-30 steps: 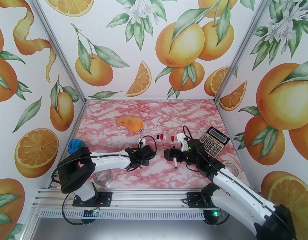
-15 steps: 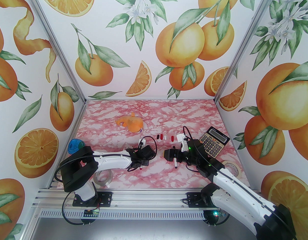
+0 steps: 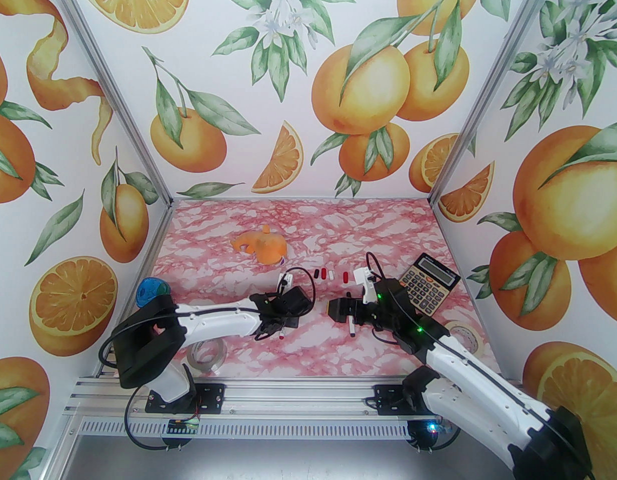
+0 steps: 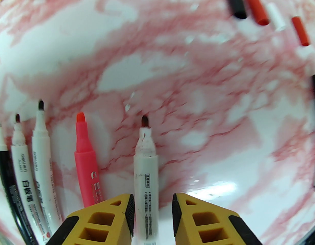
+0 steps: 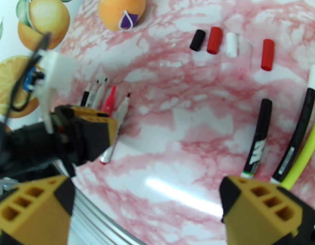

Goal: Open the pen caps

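Several caps (image 4: pixel 257 9) lie in a row well ahead of the left claw (image 4: pixel 153 196), whose jaws stand slightly parted around an uncapped white pen (image 4: pixel 145 167) on the table (image 4: pixel 223 136); the right claw (image 5: pixel 146 187) is spread wide.

We see a glossy tabletop of pink-and-white marble pattern (image 3: pixel 338 228) spread beneath the left claw (image 4: pixel 153 213) and the right claw (image 5: pixel 146 190), running on well ahead of both. At its far end stands a white back wall printed with oranges, slices, green leaves and white blossoms (image 3: pixel 298 93). A matching left wall (image 3: pixel 48 168) rises outside the left claw, and a matching right wall (image 3: pixel 563 168) outside the right claw. Bare aluminium corner posts (image 3: pixel 113 93) join them. Behind the claws runs a slotted aluminium rail (image 3: pixel 288 393). A streak of white glare (image 5: pixel 178 190) lies just ahead of the right claw.
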`<act>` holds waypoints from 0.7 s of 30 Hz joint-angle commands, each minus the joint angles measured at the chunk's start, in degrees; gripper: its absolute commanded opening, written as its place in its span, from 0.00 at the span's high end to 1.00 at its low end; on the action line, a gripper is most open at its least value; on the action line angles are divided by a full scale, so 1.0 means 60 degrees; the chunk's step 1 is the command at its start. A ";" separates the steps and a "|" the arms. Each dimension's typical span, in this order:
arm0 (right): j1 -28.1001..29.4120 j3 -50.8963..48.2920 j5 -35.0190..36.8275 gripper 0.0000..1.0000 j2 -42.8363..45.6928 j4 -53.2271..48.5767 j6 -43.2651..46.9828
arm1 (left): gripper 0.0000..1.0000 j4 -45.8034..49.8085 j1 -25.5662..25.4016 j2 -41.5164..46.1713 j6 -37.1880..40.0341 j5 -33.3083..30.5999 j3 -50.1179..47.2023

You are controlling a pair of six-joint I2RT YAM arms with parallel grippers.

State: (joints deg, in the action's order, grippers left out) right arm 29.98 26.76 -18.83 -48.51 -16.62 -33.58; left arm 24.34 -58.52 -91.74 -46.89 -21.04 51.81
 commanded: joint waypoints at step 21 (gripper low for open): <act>0.0051 0.1614 0.3823 0.01 0.2118 -0.4991 -0.1014 | 0.48 -0.2657 -0.0360 -0.1624 0.0045 0.3487 0.2189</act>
State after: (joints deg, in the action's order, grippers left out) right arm 29.98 34.13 -0.27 -36.93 -40.32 -38.00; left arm 12.51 -59.83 -99.00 -45.60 -3.18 61.39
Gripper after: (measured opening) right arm 0.989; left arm 0.513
